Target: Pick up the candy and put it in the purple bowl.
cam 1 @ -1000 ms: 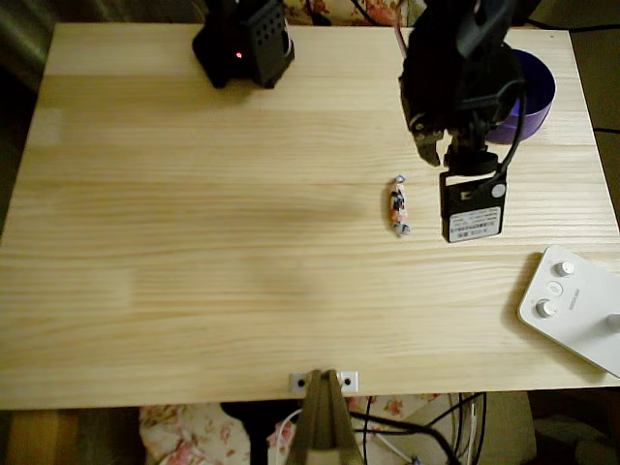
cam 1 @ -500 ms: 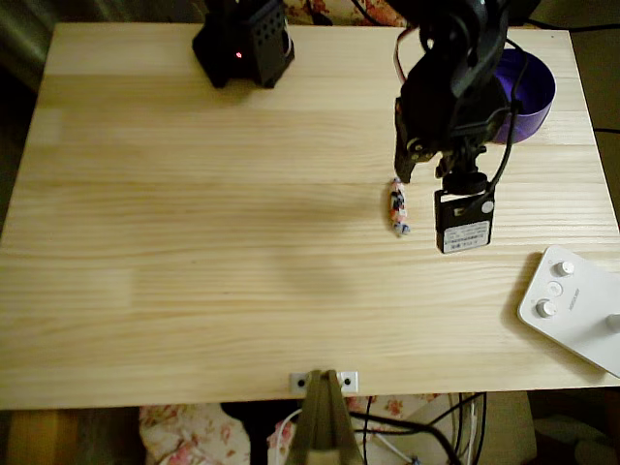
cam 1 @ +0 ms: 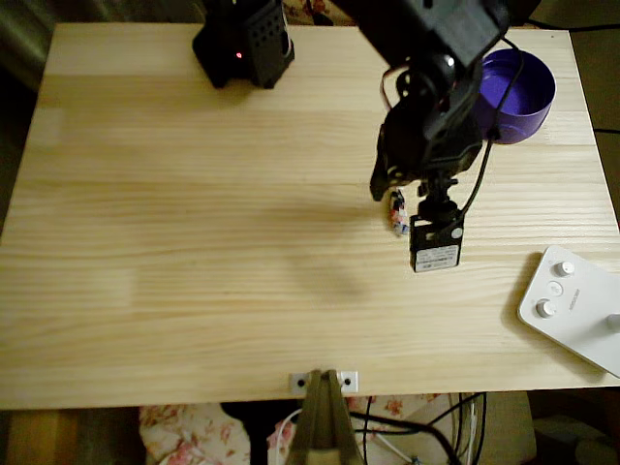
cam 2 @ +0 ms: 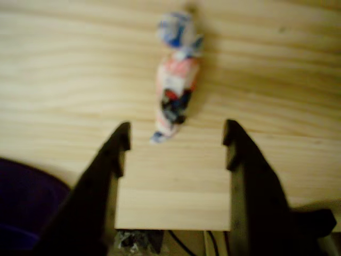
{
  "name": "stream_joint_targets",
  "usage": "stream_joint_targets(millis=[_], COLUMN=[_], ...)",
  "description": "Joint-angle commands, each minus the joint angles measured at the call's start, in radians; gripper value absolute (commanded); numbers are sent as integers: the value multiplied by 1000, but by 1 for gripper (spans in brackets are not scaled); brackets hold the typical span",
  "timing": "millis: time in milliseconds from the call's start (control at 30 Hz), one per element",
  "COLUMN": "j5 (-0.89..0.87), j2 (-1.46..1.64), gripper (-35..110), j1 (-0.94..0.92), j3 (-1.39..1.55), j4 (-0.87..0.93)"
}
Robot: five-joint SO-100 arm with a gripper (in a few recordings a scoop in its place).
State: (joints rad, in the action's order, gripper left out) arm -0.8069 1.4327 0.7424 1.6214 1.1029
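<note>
The candy [cam 2: 175,80] lies on the wooden table, a white wrapper with red and dark blue marks and twisted ends. In the wrist view my gripper [cam 2: 177,137] is open, its two black fingers standing apart with the candy's near end just ahead of the gap. From overhead only the candy's far end is covered by the black arm, and my gripper [cam 1: 392,192] hangs right over it. The purple bowl [cam 1: 528,87] stands at the table's far right corner, partly behind the arm.
A black arm base [cam 1: 244,41] sits at the table's far edge. A white device with knobs [cam 1: 573,305] lies at the right edge. A metal bracket [cam 1: 325,381] is fixed to the near edge. Open wood stretches to the left.
The arm has swung down and left from beside the bowl, bringing the gripper over the candy. The candy has stayed where it was.
</note>
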Motion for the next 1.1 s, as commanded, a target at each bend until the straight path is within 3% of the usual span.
stream_joint_targets(millis=[0,1067], j5=[-11,-14], j2=[46,32], gripper=[24,24], j1=[-18,61], j3=[31,-5], j4=[-18,-89])
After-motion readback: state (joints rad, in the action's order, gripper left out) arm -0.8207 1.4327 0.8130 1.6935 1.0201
